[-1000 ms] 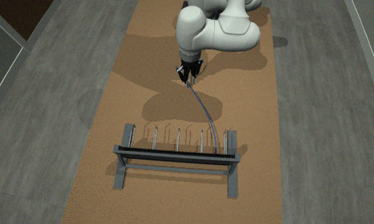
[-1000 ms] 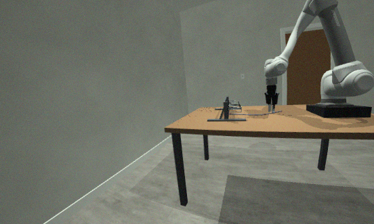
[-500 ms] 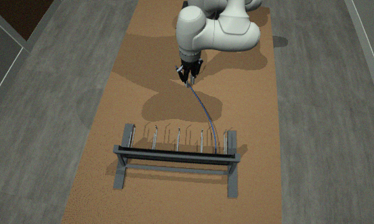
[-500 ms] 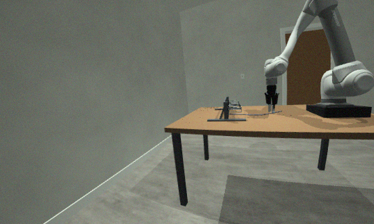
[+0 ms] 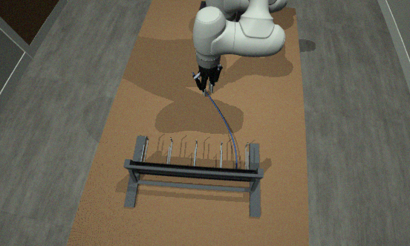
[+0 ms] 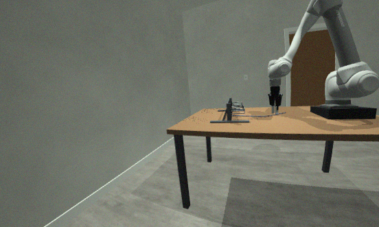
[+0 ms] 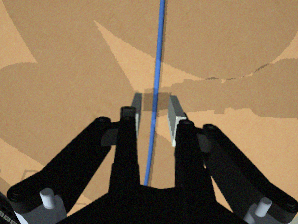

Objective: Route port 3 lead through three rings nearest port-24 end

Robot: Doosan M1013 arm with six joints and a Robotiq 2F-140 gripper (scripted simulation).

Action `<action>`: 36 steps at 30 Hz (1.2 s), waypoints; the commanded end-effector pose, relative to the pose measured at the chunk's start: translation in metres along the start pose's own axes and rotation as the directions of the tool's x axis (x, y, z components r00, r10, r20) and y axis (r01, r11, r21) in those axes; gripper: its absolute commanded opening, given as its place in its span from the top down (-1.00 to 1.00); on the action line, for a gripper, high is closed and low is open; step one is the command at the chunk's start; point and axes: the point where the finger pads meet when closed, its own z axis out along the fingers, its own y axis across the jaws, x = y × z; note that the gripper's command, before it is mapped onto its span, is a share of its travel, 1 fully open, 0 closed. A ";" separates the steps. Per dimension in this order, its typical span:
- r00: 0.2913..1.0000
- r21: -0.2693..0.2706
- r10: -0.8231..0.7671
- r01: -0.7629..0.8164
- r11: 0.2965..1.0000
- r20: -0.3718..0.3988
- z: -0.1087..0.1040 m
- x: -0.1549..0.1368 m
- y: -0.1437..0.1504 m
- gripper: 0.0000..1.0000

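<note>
The blue lead (image 5: 225, 120) (image 6: 254, 116) (image 7: 158, 65) leaves the panel between the two rings at the image right in the top view and curves over the table towards the arm. It lies outside the three rings nearest the port-24 end, at image left: an end ring (image 5: 145, 151), a second ring (image 5: 169, 152) and the middle ring (image 5: 195, 153). My gripper (image 5: 208, 91) (image 6: 274, 111) (image 7: 155, 105) is partly open, pointing down low at the table. The lead runs between its fingertips with a gap on both sides. Jacks and number plates are hidden.
The grey rack (image 5: 255, 197) (image 6: 229, 121) stands upright on two feet on the wooden table (image 5: 278, 137) (image 6: 292, 129). Its ring side faces the arm. The lead's free end (image 6: 284, 112) lies just past the gripper on the arm's side. The arm's black base (image 6: 343, 112) stands further back.
</note>
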 end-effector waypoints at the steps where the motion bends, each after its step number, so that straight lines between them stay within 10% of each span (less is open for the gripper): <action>1: 1.000 -0.001 -0.002 0.002 1.000 -0.006 0.003 0.004 0.000 0.60; 36: 1.000 -0.001 -0.002 0.002 1.000 -0.006 0.011 0.004 0.000 0.60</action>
